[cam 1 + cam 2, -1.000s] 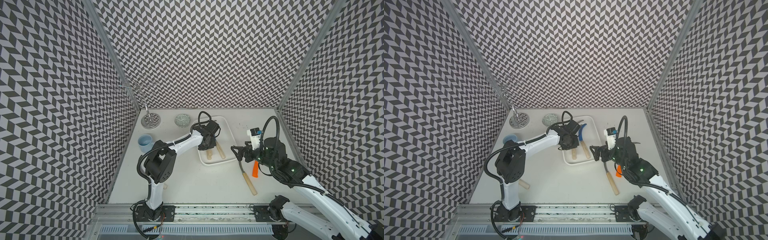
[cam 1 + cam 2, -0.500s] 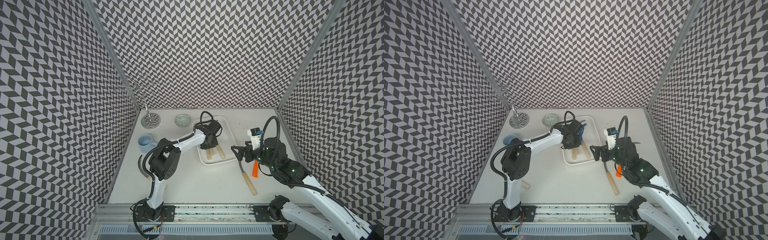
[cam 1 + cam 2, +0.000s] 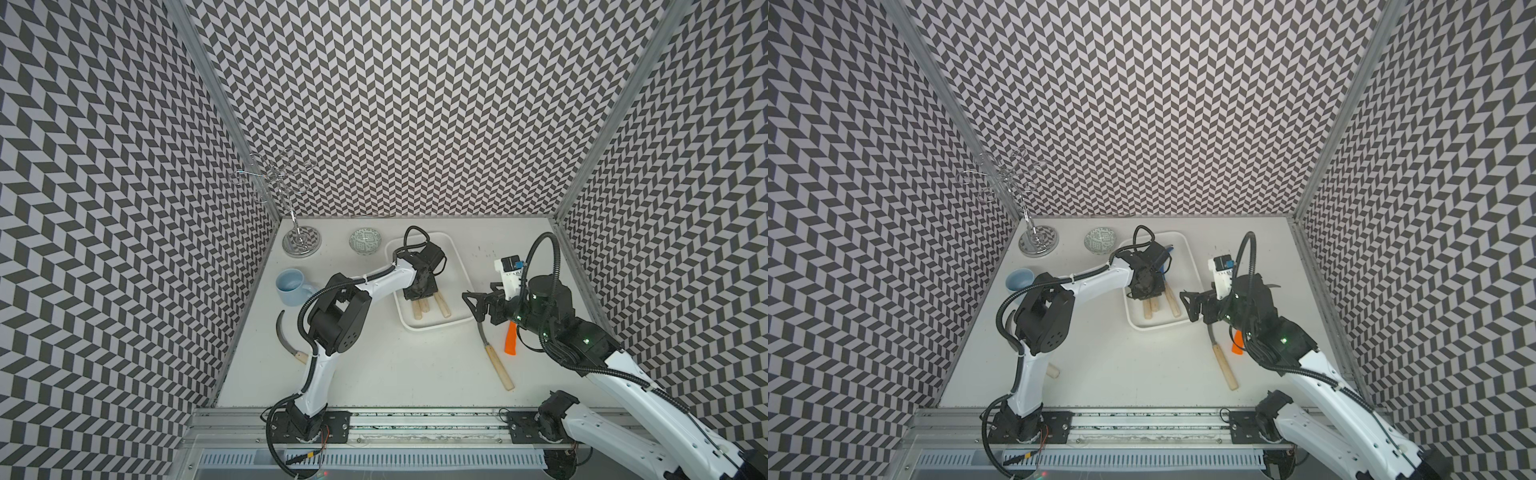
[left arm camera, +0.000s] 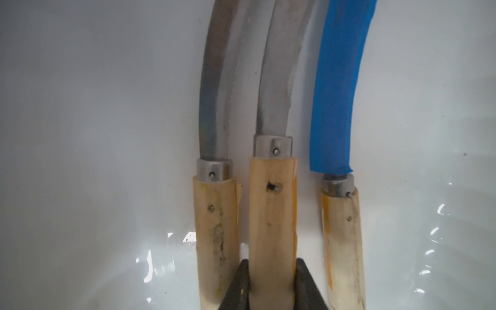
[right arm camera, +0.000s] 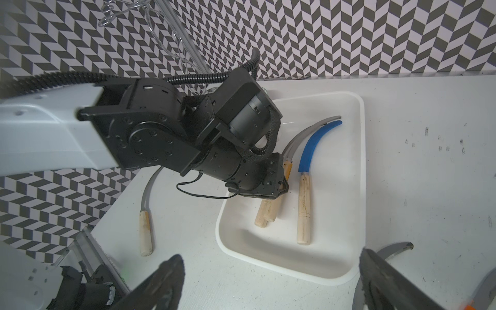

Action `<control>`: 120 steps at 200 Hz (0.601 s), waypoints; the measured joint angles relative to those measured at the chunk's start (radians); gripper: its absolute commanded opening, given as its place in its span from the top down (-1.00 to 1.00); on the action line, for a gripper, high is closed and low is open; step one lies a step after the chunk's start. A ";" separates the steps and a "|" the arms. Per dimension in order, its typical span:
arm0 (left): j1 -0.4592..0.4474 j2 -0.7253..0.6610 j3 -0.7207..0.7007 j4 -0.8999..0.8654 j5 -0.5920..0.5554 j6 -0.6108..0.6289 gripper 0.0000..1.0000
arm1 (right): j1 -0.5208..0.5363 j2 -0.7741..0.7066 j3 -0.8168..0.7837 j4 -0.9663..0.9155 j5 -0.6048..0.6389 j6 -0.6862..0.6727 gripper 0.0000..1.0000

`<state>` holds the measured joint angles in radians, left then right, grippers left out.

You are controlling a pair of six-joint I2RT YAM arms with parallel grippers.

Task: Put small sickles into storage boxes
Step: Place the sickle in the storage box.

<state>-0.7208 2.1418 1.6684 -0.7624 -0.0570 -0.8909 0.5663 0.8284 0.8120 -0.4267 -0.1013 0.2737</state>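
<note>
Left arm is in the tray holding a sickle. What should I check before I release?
1. Left gripper shut on middle sickle handle: ok.
2. Middle sickle inside tray, between grey sickle and blue sickle: ok.
3. Its handle resting on the tray floor: cannot tell.
4. Right gripper open, apart from left gripper: ok.
5. All sickles stored: not ok. Far-left sickle, wooden-handled sickle and orange-handled sickle lie on the table.
</note>
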 measured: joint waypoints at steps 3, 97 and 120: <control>0.000 0.002 0.001 0.000 0.000 0.000 0.61 | 0.000 -0.001 0.000 0.000 0.000 0.000 -1.00; 0.000 0.018 0.002 0.000 0.003 0.003 0.36 | 0.000 -0.006 0.000 0.000 0.000 0.000 -1.00; 0.000 0.018 0.002 0.001 0.004 0.007 0.31 | 0.000 -0.006 0.000 0.000 0.000 0.000 -1.00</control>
<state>-0.7208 2.1601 1.6703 -0.7616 -0.0528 -0.8837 0.5663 0.8227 0.8120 -0.4263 -0.1017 0.2737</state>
